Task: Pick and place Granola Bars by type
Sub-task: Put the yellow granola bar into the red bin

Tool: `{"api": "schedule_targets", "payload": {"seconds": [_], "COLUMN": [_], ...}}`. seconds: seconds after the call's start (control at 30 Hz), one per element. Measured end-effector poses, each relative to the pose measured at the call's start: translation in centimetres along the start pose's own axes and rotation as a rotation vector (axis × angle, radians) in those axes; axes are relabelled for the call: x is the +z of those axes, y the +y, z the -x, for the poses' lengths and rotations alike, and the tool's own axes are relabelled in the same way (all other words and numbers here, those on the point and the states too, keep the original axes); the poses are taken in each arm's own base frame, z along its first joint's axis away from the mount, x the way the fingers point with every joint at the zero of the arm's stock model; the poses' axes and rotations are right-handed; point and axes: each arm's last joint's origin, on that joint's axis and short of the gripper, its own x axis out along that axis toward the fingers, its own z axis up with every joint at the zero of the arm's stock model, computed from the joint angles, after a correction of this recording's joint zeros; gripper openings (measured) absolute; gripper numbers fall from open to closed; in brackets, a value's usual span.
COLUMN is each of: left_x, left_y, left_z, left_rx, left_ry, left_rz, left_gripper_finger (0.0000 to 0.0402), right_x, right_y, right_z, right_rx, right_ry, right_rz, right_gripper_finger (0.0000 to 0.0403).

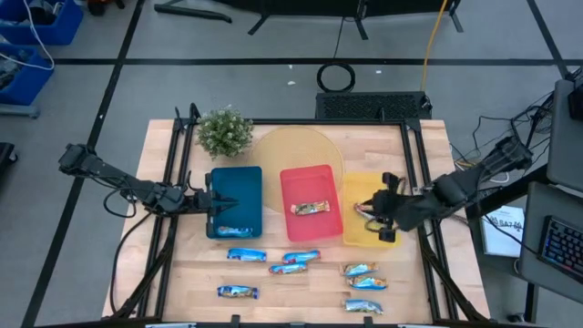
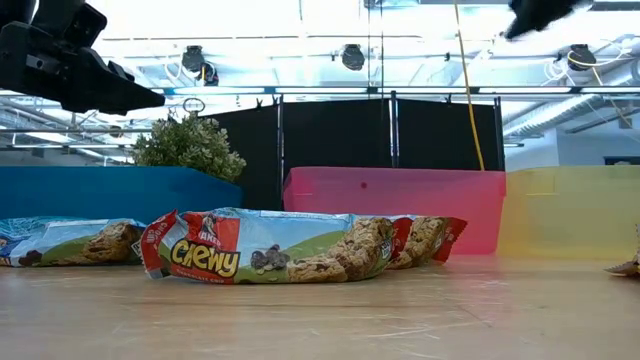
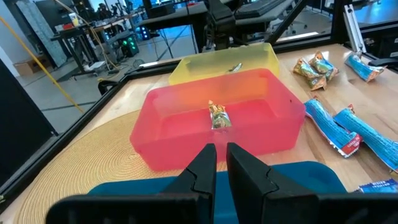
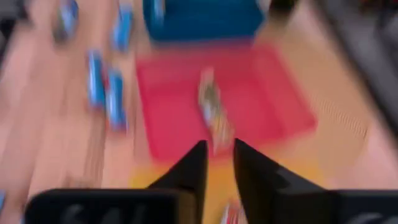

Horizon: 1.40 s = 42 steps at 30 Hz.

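Several blue-and-white granola bars lie flat on the table's near part, some toward the left (image 1: 246, 255) and some toward the right (image 1: 358, 269). In the low view the closest one (image 2: 300, 250) has a red end. One bar lies in the red tray (image 1: 310, 208) (image 3: 219, 117), one in the blue tray (image 1: 235, 230), and one in the yellow tray (image 3: 233, 67). My left gripper (image 1: 208, 200) (image 3: 222, 150) hovers slightly open over the blue tray's left rim and holds nothing. My right gripper (image 1: 381, 219) (image 4: 219, 149) hangs above the yellow tray, open by a narrow gap and empty.
Blue tray (image 1: 250, 182), red tray (image 1: 301, 175) and yellow tray (image 1: 357, 187) stand side by side mid-table. A potted plant (image 1: 225, 132) and a round woven mat (image 1: 291, 150) sit behind them. A black frame runs along the table's edges. Bare wood lies between the bars near the front.
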Motion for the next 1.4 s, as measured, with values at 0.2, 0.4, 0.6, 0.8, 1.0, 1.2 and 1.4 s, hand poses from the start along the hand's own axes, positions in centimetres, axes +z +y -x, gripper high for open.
{"api": "schedule_targets", "payload": {"seconds": [0.2, 0.4, 0.6, 0.8, 1.0, 1.2, 1.4], "left_x": [0.0, 0.2, 0.5, 0.5, 0.9, 1.2, 3.5], "left_y": [0.0, 0.0, 0.1, 0.8, 1.1, 1.1, 0.2], "left_z": [0.0, 0.0, 0.0, 0.1, -0.2, -2.0, -6.3], "left_rx": [0.0, 0.003, 0.023, 0.261, 0.316, 0.266, 0.173], "left_ry": [0.0, -0.017, -0.048, -0.028, 0.011, 0.102, 0.264], "left_rz": [0.0, -0.098, -0.075, 0.05, 0.08, 0.153, 0.212], "left_gripper_finger": [0.0047, 0.0047, 0.0047, 0.0047, 0.0047, 0.0047, 0.0047], "right_x": [-1.4, -5.3, -8.6, -10.5, -12.1, -13.6, -13.8], "right_y": [-0.5, -1.3, -2.3, -2.6, -2.7, -3.1, -3.1], "right_z": [-0.5, -2.6, -3.6, -4.6, -5.5, -6.4, -6.5], "right_rx": [0.023, 0.014, -0.001, -0.074, -0.115, -0.238, -0.265], "right_ry": [-0.285, -0.474, -0.503, -0.557, -0.528, -0.515, -0.525], "right_rz": [0.051, 0.081, 0.014, 0.031, 0.063, 0.042, 0.133], "right_gripper_finger": [0.0009, 0.0002, 0.0001, 0.0, 0.0, 0.0, 0.0]}}
